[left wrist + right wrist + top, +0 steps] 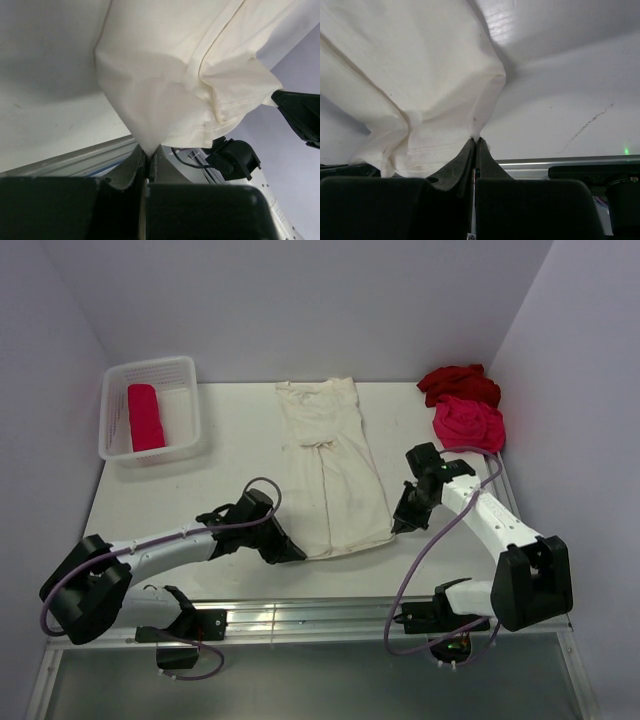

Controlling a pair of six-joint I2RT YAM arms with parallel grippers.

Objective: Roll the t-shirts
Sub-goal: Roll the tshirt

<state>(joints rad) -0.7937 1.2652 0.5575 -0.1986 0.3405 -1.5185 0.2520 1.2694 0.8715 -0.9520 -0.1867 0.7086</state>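
Left gripper (290, 552) and right gripper (403, 523) sit low at near edge of table (230, 440), each pinched tight on one bottom hem corner of cream t-shirt (335, 470). One corner per arm, probably so hem lifts evenly for first turn of roll. Shirt lies flat, lengthwise, collar far end, sides look folded in to make narrow strip. Basket (150, 367) far left holds pink-red roll (145, 417), already done. Dark red t-shirt (458, 383) and hot pink t-shirt (468, 423) bunched far right, touching, not yet rolled.
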